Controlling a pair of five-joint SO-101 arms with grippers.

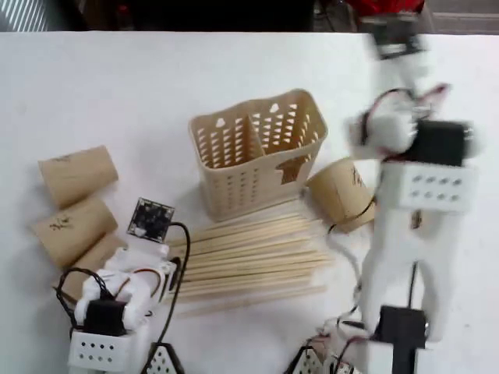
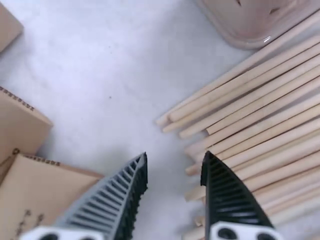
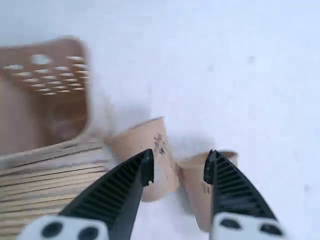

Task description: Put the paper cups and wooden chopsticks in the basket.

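Cup pickup seems the step: right gripper (image 3: 177, 167), spread, hangs over cups (image 3: 161, 142) at four o'clock of the basket (image 1: 242, 191); left gripper (image 2: 172, 167) spread too. Next: descend, straddle one rim.

Left gripper (image 2: 175, 155) hangs open above the white table (image 2: 100, 75), between cups and chopsticks.
Its grey ribbed finger (image 2: 117, 200) is on the side of three brown paper cups (image 2: 35, 200) that sit close together, and its black finger (image 2: 225, 195) is over the uneven ends of the wooden chopsticks (image 2: 250, 115). The chopsticks lie roughly parallel in a loose bundle that runs past the rounded bottom corner of the basket (image 2: 250, 20), the nearest ones right against it. Bare table shows between the fingertips.
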